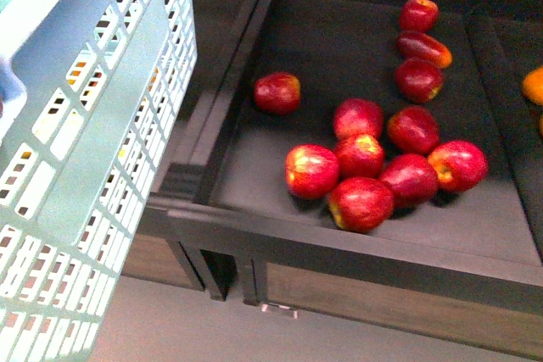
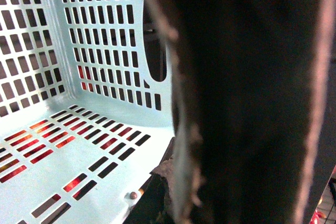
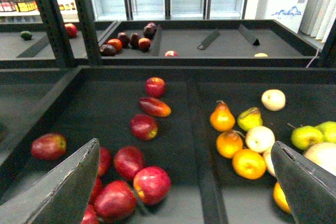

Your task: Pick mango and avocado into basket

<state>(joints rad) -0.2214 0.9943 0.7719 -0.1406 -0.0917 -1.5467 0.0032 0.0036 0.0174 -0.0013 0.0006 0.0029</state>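
From where I stand, the basket runs off the front view's left, top and bottom edges, so only one slotted wall shows. An orange fruit is sliced by the right edge, and I can't tell its kind. In the left wrist view a dark blurred mass covers about half the picture and hides part of the basket; I can't say what it is. The right end effector has its fingers cut off at the picture's edge, and one covers part of the red apples. In a far bin, a dark green fruit is too small to name.

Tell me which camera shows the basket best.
Left wrist view: the basket shows slotted floor, two walls and an oval cut-out, though half the picture is blocked. Front view shows one outer wall; right wrist view, none.
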